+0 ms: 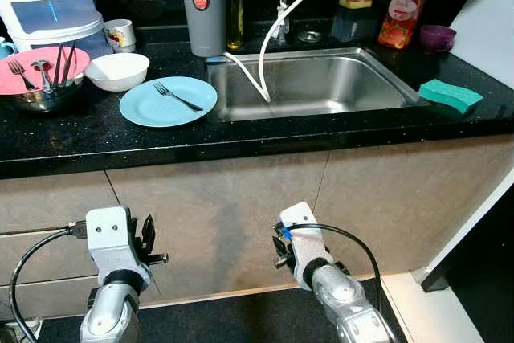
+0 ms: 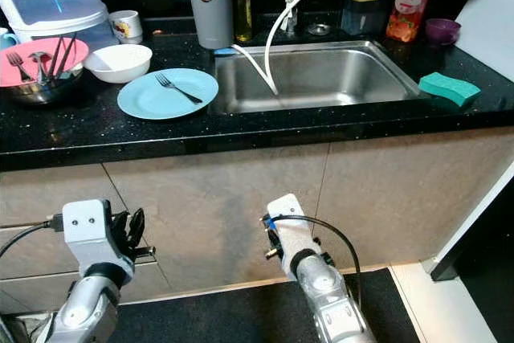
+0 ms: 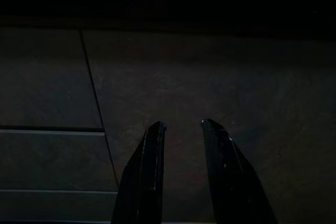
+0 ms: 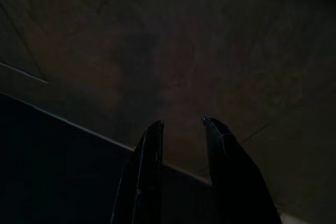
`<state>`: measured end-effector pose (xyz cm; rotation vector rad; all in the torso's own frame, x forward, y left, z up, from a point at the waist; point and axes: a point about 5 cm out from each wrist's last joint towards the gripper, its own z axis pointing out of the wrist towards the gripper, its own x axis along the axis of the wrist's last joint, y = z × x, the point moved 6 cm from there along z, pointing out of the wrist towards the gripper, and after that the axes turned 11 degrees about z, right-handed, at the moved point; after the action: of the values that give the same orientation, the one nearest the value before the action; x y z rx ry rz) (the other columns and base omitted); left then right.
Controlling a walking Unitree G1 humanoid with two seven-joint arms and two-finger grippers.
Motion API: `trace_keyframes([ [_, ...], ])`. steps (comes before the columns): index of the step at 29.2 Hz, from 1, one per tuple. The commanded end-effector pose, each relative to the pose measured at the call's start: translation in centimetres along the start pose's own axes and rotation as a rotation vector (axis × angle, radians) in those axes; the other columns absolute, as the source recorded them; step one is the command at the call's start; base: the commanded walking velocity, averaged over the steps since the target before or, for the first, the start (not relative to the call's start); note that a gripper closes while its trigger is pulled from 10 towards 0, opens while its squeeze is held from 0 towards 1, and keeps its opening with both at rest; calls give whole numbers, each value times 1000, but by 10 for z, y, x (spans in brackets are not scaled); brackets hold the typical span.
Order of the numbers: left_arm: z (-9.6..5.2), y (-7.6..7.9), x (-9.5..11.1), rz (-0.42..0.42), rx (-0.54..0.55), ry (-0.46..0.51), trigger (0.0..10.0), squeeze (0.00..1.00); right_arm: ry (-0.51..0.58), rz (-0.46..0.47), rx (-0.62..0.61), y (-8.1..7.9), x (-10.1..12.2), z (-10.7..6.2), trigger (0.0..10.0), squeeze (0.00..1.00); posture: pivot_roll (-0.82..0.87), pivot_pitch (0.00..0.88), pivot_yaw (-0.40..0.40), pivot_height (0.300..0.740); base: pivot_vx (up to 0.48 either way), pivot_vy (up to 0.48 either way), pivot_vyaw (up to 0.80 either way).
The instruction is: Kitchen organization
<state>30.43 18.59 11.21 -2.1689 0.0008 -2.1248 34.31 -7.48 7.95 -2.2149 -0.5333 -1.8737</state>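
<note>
My left gripper (image 3: 181, 125) hangs low in front of the cabinet doors (image 1: 217, 214), fingers parted with a plain gap between them and nothing held. Everything I might tidy sits well above and ahead of these fingers, up on the black counter (image 1: 96, 138).

Farthest to my left up there is a metal bowl (image 1: 40, 100) with a pink plate (image 1: 24, 79) on it, and forks and other utensils (image 1: 44, 68) resting across that. I judge that stack top-heavy and apt to rattle, so the cutlery should come off first, pinched by the handles. Next is a white bowl (image 1: 117, 71), likely ceramic, smooth and breakable; I would take it by the rim. Just beside it lies the blue plate (image 1: 169, 102) with a fork (image 1: 178, 97) on it. The plate is flat and probably slippery, and the only hold I see is its edge, with one finger over and one under. The fork is thin, light and stiff, and should be lifted first so it cannot slide off.

Past the plate is the steel sink (image 1: 313, 86), with a white hose (image 1: 281, 30) curling into it. Far to the right lies a green sponge (image 1: 450, 95), soft and light, which can be squeezed anywhere.

My right gripper (image 4: 181, 125) is also low by the cabinets, fingers apart and empty.
</note>
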Motion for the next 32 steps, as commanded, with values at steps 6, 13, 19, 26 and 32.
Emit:
trace_keyframes([
  [6, -3, 5, -10, -18, -22, -35, 10000, 0, -37, -59, -4, 1, -9, -1, 10000, 0, -55, 49, 48, 740, 0, 0, 0],
  [13, -4, 13, -15, -14, -68, -58, 10000, 0, 48, -581, 45, -18, -3, -5, 10000, 0, -68, 46, 53, 740, 0, 0, 0],
  [19, -5, 10, -18, -31, -43, -73, 10000, 0, 42, -571, 48, -16, -4, -5, 10000, 0, -70, 48, 52, 740, 0, 0, 0],
  [26, -2, 12, -16, -31, -56, -72, 10000, 0, 42, -599, 49, -16, -4, -3, 10000, 0, -84, 58, 59, 740, 0, 0, 0],
  [32, 0, 14, -13, -11, -70, -57, 10000, 0, 34, -596, 59, -17, -4, 1, 10000, 0, -75, 66, 59, 740, 0, 0, 0],
])
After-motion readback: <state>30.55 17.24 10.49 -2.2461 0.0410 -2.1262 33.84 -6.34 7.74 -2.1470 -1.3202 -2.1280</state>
